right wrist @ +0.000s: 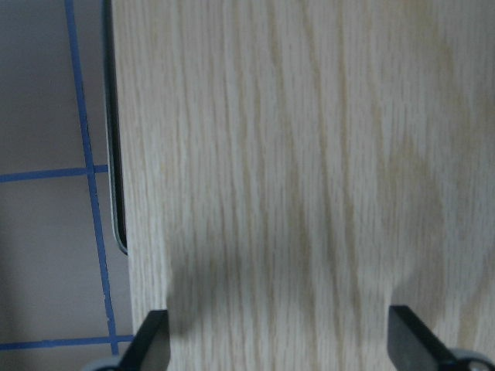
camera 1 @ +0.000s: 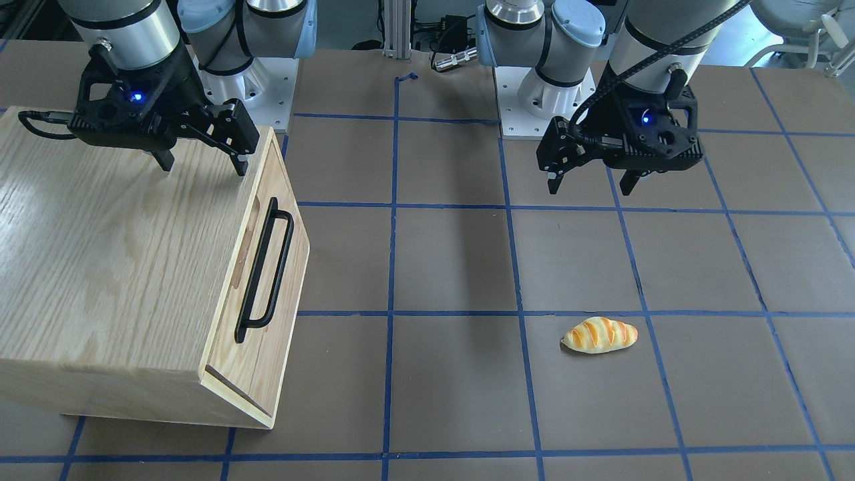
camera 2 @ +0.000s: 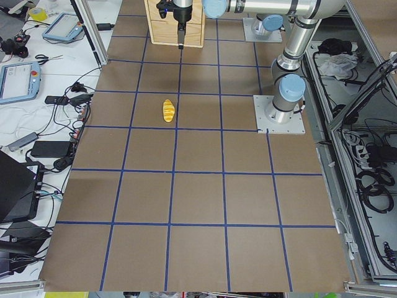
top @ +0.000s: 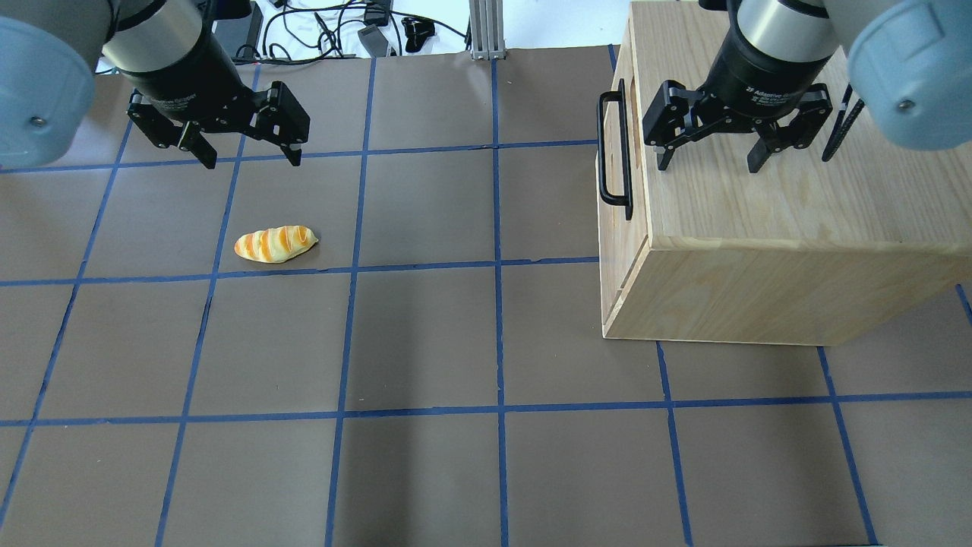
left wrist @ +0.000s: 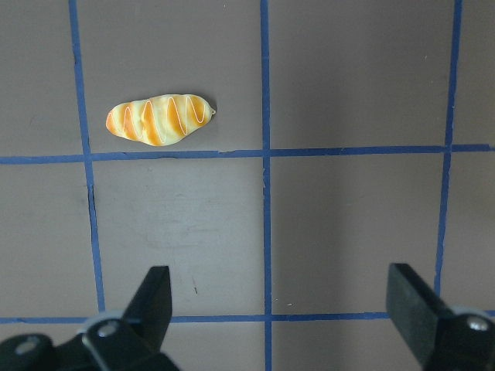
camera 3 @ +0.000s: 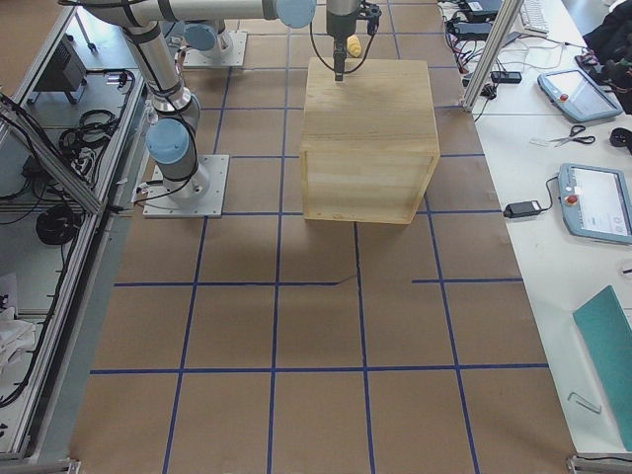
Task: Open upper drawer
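Note:
The upper drawer (camera 1: 279, 175) is the light-wood front panel of the oak cabinet (top: 759, 220) and sits flush with it. Its long black bar handle (camera 1: 267, 270) shows in the overhead view (top: 603, 144) and as a dark strip in the right wrist view (right wrist: 116, 154). My right gripper (top: 706, 163) hovers open over the cabinet's top (right wrist: 309, 154), behind the front edge and clear of the handle; it also shows in the front-facing view (camera 1: 203, 166). My left gripper (top: 247, 156) is open and empty above the table, far from the cabinet.
A striped toy bread loaf (top: 275, 244) lies on the brown mat below my left gripper (left wrist: 282, 309), also in the left wrist view (left wrist: 158, 120). Blue tape lines grid the table. The plain lower panel (top: 612, 292) sits under the drawer.

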Motion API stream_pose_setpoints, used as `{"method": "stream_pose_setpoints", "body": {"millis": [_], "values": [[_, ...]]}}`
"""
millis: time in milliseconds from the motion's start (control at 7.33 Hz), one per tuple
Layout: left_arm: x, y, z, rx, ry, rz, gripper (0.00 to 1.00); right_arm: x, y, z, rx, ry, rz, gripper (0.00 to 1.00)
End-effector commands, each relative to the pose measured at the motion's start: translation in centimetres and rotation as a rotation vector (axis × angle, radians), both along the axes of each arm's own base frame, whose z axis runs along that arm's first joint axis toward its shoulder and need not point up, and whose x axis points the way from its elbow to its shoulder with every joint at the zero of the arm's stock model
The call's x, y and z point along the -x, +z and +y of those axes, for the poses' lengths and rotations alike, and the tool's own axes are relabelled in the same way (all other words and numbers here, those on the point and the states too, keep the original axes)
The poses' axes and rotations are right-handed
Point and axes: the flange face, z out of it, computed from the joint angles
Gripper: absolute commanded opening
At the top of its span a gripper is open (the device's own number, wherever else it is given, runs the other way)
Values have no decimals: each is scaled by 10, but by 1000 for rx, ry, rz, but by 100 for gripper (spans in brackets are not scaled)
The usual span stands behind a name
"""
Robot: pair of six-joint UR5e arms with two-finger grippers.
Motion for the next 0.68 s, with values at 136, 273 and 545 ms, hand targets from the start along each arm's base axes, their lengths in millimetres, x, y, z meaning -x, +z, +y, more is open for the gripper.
{"method": "stream_pose_setpoints", "body": {"millis": [136, 273, 545], "values": [[0, -1, 0, 0, 7, 9, 100, 1, 0, 0, 0, -2, 1, 100], [1, 0, 1, 0, 5, 11, 100, 0, 0, 0, 0, 0, 1, 100], [-1, -2, -1, -3, 7, 7, 100, 0, 0, 0, 0, 0, -1, 100]]}}
